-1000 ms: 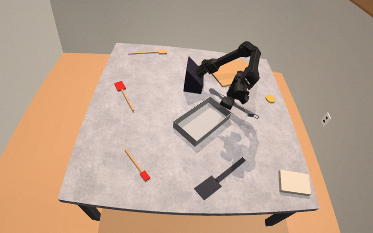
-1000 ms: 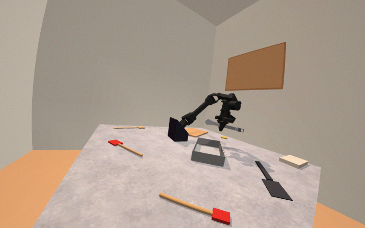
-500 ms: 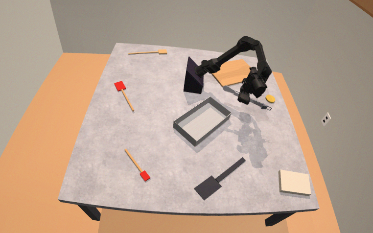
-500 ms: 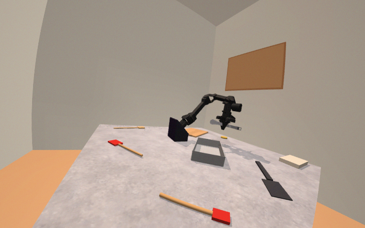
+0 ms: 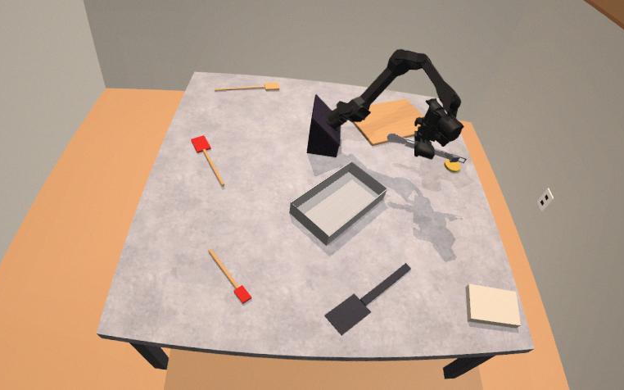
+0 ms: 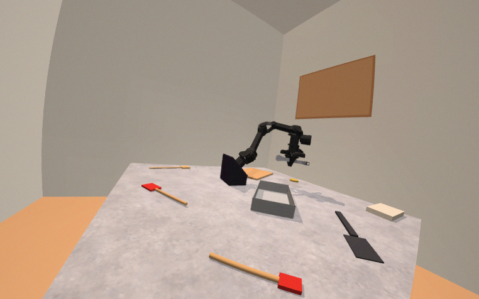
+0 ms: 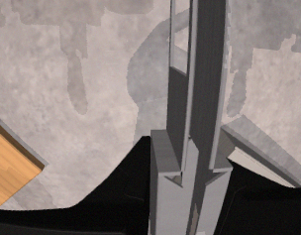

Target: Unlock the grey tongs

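My gripper [image 5: 423,147] [image 6: 290,162] [image 7: 163,143] is shut on the grey tongs [image 5: 401,140] [image 6: 302,162] [image 7: 208,73] near their middle and holds them in the air, clear of the tin. The tongs lie roughly level. Their rounded tip end points left in the top and exterior views, and the end with the small ring points right. The arms look close together. The wooden board [image 5: 382,115] [image 6: 258,173] [image 7: 11,170] lies flat behind the tongs in the top view. The grey roasting tin [image 5: 308,224] [image 6: 271,208] stands to their front left. The lock is not visible.
A yellow disc [image 5: 452,165] [image 6: 293,179] lies near the ring end in the top view. A dark wedge [image 5: 323,138] [image 6: 231,174] stands at the arm's base. A black spatula [image 5: 348,312] and a cream block [image 5: 492,305] lie toward the front. Several small spatulas lie at the left.
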